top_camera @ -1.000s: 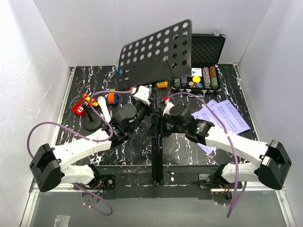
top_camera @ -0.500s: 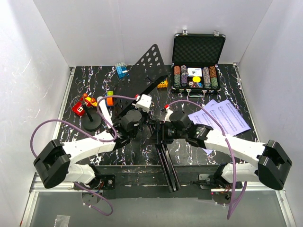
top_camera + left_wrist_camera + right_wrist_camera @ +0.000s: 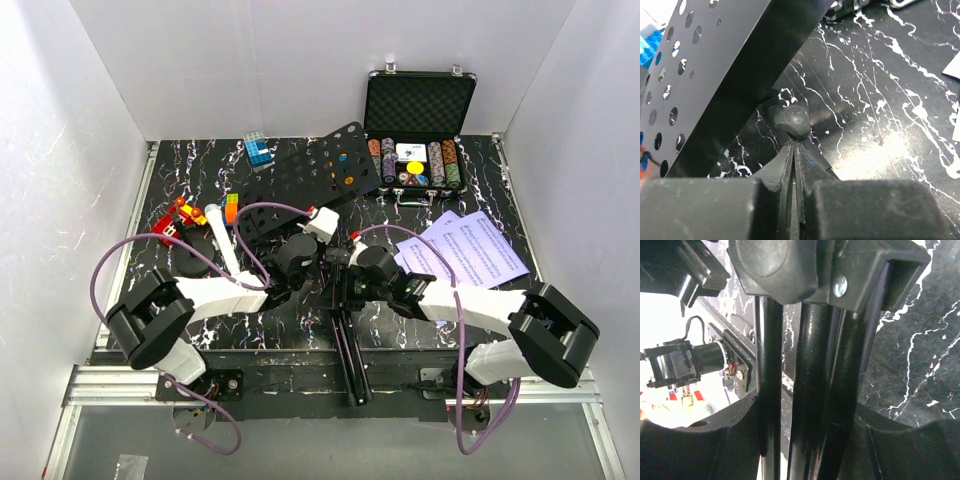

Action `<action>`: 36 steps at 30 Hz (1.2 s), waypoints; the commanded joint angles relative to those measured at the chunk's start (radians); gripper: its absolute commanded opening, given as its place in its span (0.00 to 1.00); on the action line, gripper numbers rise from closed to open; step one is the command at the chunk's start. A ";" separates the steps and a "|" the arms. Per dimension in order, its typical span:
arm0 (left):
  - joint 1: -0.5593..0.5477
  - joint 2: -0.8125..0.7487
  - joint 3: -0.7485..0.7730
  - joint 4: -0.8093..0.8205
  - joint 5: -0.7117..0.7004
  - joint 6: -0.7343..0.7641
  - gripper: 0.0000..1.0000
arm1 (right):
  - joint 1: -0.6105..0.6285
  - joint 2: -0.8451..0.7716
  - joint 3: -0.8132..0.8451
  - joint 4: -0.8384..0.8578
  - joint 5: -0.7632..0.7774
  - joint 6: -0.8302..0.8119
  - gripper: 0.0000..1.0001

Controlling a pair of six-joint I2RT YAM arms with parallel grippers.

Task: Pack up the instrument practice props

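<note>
The music stand (image 3: 300, 182) is lying lower than before, perforated desk sloping across the marbled table (image 3: 190, 162), while wrist views alone are showing the left gripper (image 3: 794, 146) pinched shut and the right gripper (image 3: 807, 405) clasping its glossy tubes (image 3: 812, 370).

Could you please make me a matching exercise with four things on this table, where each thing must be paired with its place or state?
Things:
1. music stand
2. sheet music
3. poker chip case
4. microphone

Places and states:
a. back right corner, lid open
b. left side, on a round base
c. middle, legs folded together
d. right side, lying flat

Pairs: 1-c, 2-d, 3-a, 4-b
</note>
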 commanded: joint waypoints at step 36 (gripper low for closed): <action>0.012 -0.176 0.034 -0.176 0.184 -0.071 0.93 | -0.158 0.245 0.082 0.390 -0.130 -0.056 0.01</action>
